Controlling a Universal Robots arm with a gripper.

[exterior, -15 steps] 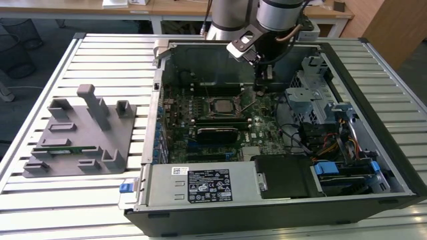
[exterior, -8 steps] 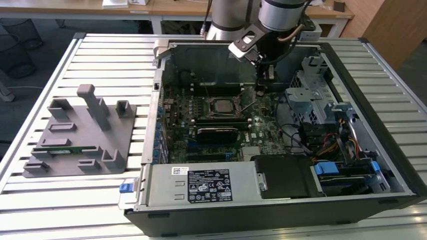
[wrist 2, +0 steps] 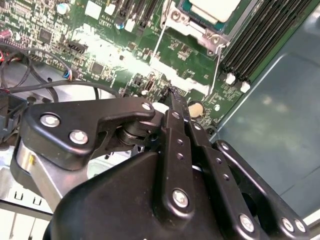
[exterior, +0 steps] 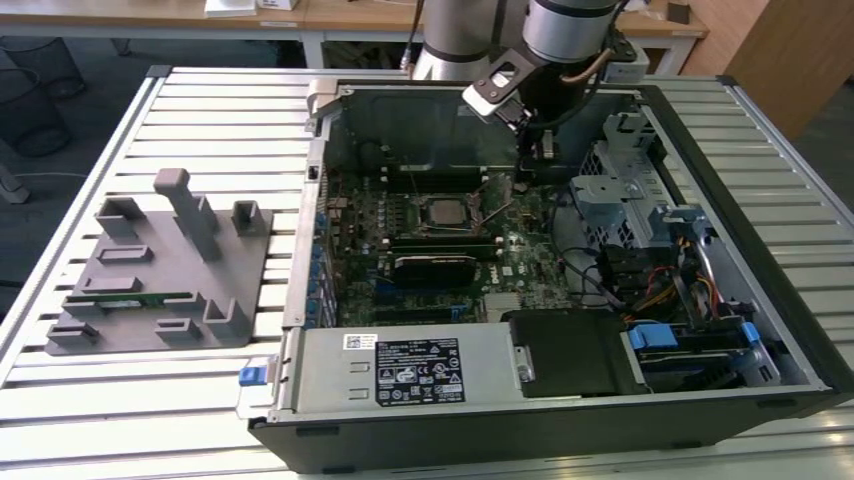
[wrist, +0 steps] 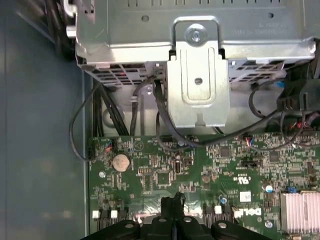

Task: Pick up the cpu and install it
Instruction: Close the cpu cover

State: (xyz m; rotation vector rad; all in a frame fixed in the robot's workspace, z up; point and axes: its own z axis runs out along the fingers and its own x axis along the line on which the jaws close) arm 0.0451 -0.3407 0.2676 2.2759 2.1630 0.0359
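Black linkage gripper (wrist 2: 172, 100): jaws together, empty. Flat square silver-grey cpu (wrist 2: 212, 7) apparently seated beyond tips; keep tips off thin latch wire (wrist 2: 217, 70).

I count one open computer case (exterior: 534, 440) on one counter (exterior: 200, 120), one cpu (exterior: 445, 211), one grey tray (exterior: 134, 340), one green memory stick (exterior: 127, 298), one arm (exterior: 574, 25), one claw (wrist: 172, 202).

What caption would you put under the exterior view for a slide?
Gripper inside an open computer case, above the board that carries the cpu; grey tray beside the case.
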